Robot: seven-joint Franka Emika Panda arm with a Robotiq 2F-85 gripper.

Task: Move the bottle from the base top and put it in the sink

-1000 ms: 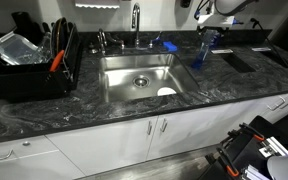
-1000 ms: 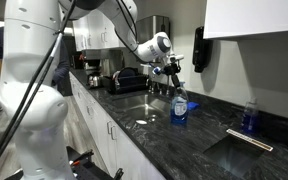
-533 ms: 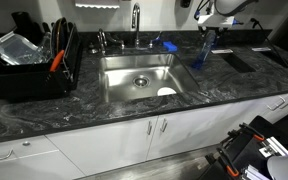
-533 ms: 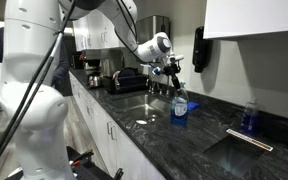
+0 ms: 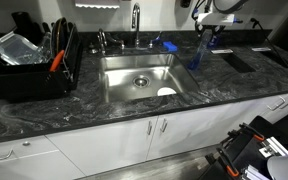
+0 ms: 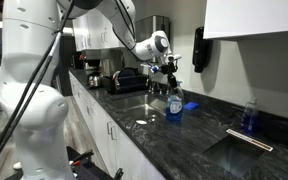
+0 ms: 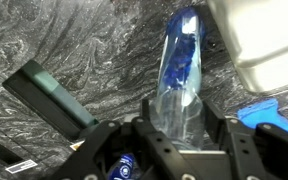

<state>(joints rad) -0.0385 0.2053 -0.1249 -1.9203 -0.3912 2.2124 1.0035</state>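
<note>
The bottle (image 5: pixel 200 50) is tall, slim and translucent blue, standing upright on the base top (image 5: pixel 84 105) just right of the sink (image 5: pixel 134 82). My gripper (image 5: pixel 205 32) comes down from above and is shut on its upper part. In an exterior view the bottle (image 6: pixel 174 104) hangs under the gripper (image 6: pixel 170 80), near the sink's edge; whether its base touches the counter I cannot tell. In the wrist view the bottle (image 7: pixel 180 75) runs away from the camera, clamped between the two black fingers of my gripper (image 7: pixel 177 128).
A chrome faucet (image 5: pixel 136 20) stands behind the sink, and a small flat blue object (image 5: pixel 169 45) lies beside it. A white round item (image 5: pixel 166 92) lies in the basin. A black dish rack (image 5: pixel 29 62) fills the far end. A black inset panel (image 5: pixel 239 60) lies past the bottle.
My gripper has shut on the bottle. The bottle has shifted a little toward the sink and sits slightly higher in the picture.
</note>
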